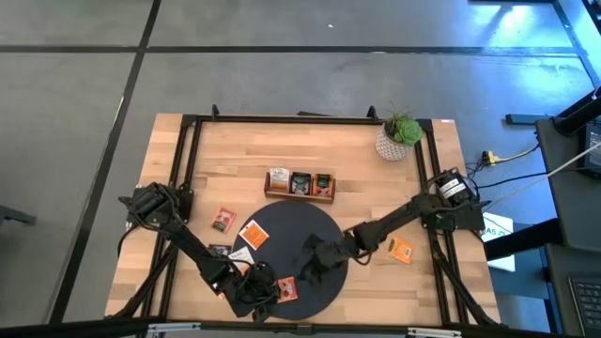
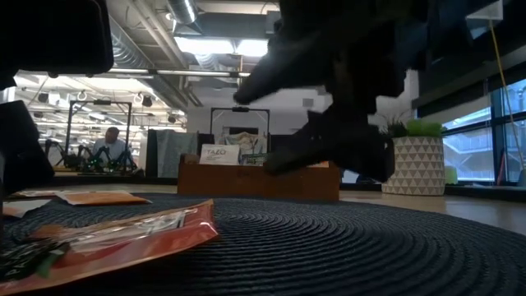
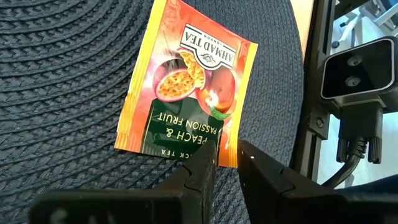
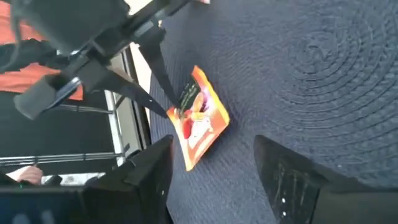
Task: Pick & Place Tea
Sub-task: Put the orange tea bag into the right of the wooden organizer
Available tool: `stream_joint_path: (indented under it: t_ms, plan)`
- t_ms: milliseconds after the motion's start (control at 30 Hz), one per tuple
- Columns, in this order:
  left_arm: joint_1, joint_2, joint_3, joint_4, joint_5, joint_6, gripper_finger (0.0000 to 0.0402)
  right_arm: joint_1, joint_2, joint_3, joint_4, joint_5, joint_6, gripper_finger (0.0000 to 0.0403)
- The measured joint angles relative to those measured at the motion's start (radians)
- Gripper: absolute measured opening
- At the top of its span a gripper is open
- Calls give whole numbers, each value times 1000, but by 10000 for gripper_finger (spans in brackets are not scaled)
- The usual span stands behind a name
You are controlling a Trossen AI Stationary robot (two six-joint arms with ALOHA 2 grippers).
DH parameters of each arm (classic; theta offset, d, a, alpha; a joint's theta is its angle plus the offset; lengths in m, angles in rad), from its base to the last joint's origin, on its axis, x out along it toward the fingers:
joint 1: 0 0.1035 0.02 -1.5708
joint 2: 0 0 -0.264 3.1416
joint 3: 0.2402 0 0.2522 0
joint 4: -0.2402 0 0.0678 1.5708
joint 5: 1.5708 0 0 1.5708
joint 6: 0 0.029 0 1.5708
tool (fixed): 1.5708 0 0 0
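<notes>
An orange tea sachet [image 3: 186, 81] printed with peach and passion fruit lies on the dark round mat [image 1: 305, 225] near its front edge. My left gripper [image 3: 229, 163] is shut on it. My right gripper [image 4: 214, 180] hangs open just above the mat, to the right of that sachet [image 4: 200, 121], with nothing between its fingers. More sachets lie about: two [image 1: 252, 235] on the mat's left part, a red one [image 1: 223, 220] and a dark one [image 1: 218, 251] on the wood to the left, and an orange one [image 1: 402, 249] on the right. My left gripper pinches the sachet's near edge, close to one corner [image 3: 219, 149], between its two fingers. The fingers come slanting down from the table's left. The sachet is held tilted with much of it raised off the mat.
A brown wooden tray [image 1: 300, 185] holding sachets stands behind the mat. A potted plant [image 1: 399, 136] sits at the far right corner. A black frame [image 1: 188, 150] runs round the table edges. Both arms reach over the mat's front half, close to each other.
</notes>
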Motion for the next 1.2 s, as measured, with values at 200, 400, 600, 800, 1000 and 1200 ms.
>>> stream_joint_path:
  t_ms: [200, 400, 600, 800, 1000, 1200]
  plan:
    - [0, 0, -1, 2, 1, -1, 66, -12, 39, 0, 36, -63, 10, 201]
    - [3, 1, -1, 4, 1, 17, 66, -12, 62, 1, 83, -56, 33, 190]
    - [5, 1, -1, 6, 5, 23, 66, -12, 120, 47, 90, -72, 43, 190]
    - [4, 2, -1, 7, 12, 23, 66, -12, 202, 182, 25, -102, 27, 190]
    - [5, 2, -1, 7, 10, 29, 66, -14, 216, 261, -140, -102, -6, 181]
    - [5, 2, -1, 7, 6, 42, 66, -15, 217, 268, -146, -108, -14, 110]
